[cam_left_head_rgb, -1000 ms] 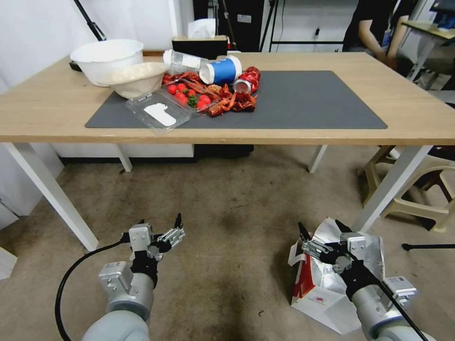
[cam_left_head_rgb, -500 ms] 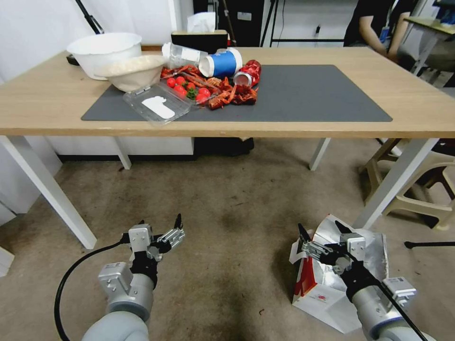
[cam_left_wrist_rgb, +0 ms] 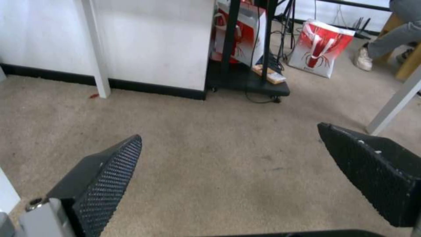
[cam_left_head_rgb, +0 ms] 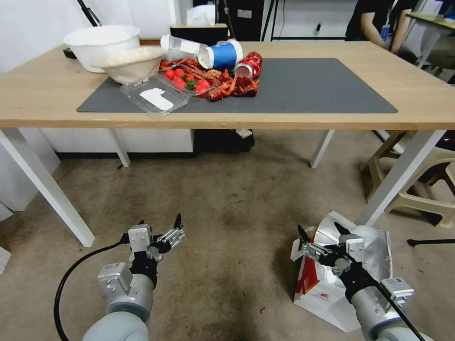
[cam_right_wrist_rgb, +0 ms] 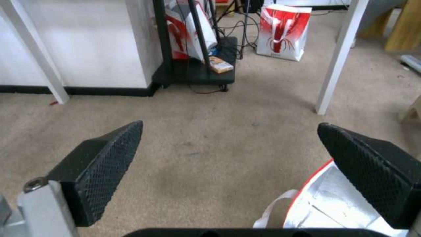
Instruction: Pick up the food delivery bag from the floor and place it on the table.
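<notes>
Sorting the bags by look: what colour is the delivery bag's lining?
Silver foil, seen best in the right wrist view inside the food delivery bag.

You have two bags point(cam_left_head_rgb: 332, 289) on the floor, one table point(cam_left_head_rgb: 417, 99) with one mat point(cam_left_head_rgb: 308, 85), and two bowls point(cam_left_head_rgb: 102, 40) point(cam_left_head_rgb: 130, 64). You have one blue cup point(cam_left_head_rgb: 222, 55), one red can point(cam_left_head_rgb: 249, 65), one clear bottle point(cam_left_head_rgb: 182, 47), and perhaps six tomatoes point(cam_left_head_rgb: 189, 81).
</notes>
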Controlling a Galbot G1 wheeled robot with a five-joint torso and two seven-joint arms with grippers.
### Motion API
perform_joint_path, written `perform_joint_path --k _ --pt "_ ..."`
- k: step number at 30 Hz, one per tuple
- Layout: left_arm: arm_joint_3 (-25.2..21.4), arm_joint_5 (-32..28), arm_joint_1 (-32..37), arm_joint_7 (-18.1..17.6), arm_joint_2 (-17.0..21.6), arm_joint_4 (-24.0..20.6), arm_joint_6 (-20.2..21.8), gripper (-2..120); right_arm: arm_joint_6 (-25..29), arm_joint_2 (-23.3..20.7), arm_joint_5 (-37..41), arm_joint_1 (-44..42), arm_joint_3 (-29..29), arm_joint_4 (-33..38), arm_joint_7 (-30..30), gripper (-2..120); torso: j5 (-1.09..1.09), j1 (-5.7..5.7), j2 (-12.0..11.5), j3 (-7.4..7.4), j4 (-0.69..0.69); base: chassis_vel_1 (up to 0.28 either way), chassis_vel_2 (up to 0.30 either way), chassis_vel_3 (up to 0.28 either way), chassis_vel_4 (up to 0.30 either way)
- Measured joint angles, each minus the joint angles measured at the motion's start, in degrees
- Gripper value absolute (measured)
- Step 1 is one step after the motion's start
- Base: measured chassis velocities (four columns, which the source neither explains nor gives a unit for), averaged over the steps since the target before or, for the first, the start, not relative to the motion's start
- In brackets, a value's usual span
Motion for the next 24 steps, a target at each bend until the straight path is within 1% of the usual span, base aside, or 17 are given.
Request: perform_joint_path --k 3,7,10,11,14,15,17,18,21,22,23,24 --pt "-0.1 0.0 0.0 0.0 0.2 0.0 -0.2 100 0.0 0.2 -0.2 0.0 -0.2 -0.1 0.0 100 0.00 -0.26 -0.9 -0.70 0.00 0.000 0.000 0.000 0.000" --pt "-0.1 0.0 0.0 0.0 0.2 0.0 -0.2 100 0.0 0.2 -0.4 0.0 -0.2 -0.3 -0.1 100 0.00 -0.42 -1.6 -1.17 0.00 0.000 0.000 0.000 0.000" --pt "-0.1 0.0 0.0 0.0 0.1 0.1 -0.2 100 0.1 0.2 -0.4 0.0 -0.2 -0.3 -0.1 100 0.00 -0.67 -2.8 -2.10 0.00 0.000 0.000 0.000 0.000" --pt "-0.1 0.0 0.0 0.0 0.1 0.1 -0.2 100 0.1 0.2 -0.4 0.0 -0.2 -0.3 -0.1 100 0.00 -0.67 -2.8 -2.10 0.00 0.000 0.000 0.000 0.000" --pt "-0.1 -0.1 0.0 0.0 0.1 0.2 -0.2 100 0.1 0.0 -0.3 0.1 -0.1 -0.3 -0.1 100 0.00 -0.98 -4.2 -3.18 0.00 0.000 0.000 0.000 0.000" --pt "-0.1 -0.1 0.0 0.0 0.1 0.2 -0.2 100 0.1 0.0 -0.3 0.1 -0.1 -0.3 -0.1 100 0.00 -0.98 -4.2 -3.18 0.00 0.000 0.000 0.000 0.000" --pt "-0.1 -0.2 -0.2 0.0 0.1 0.2 -0.2 100 0.1 -0.1 -0.2 0.1 0.0 -0.4 -0.1 100 0.00 -1.14 -5.0 -3.89 0.00 0.000 0.000 0.000 0.000" --pt "-0.1 -0.2 -0.2 0.0 0.1 0.2 -0.2 100 0.1 -0.1 -0.2 0.1 0.0 -0.4 -0.1 100 0.00 -1.14 -5.0 -3.89 0.00 0.000 0.000 0.000 0.000" --pt "-0.1 -0.2 -0.2 0.0 0.2 0.2 -0.2 100 0.1 0.0 -0.2 0.3 0.1 -0.4 -0.1 100 0.00 -1.40 -6.5 -5.07 0.00 0.000 0.000 0.000 0.000" --pt "-0.1 -0.2 -0.2 0.0 0.2 0.2 -0.2 100 0.1 0.0 -0.2 0.3 0.1 -0.4 -0.1 100 0.00 -1.40 -6.5 -5.07 0.00 0.000 0.000 0.000 0.000" --pt "-0.1 -0.3 -0.2 0.1 0.2 0.3 -0.3 100 0.1 0.0 -0.3 0.2 0.1 -0.4 -0.1 100 0.00 -1.46 -6.9 -5.41 0.00 0.000 0.000 0.000 0.000" --pt "-0.1 -0.3 -0.2 0.1 0.2 0.3 -0.4 100 0.1 0.1 -0.3 0.2 0.1 -0.4 -0.1 100 0.00 -1.56 -7.5 -5.93 0.00 0.000 0.000 0.000 0.000"
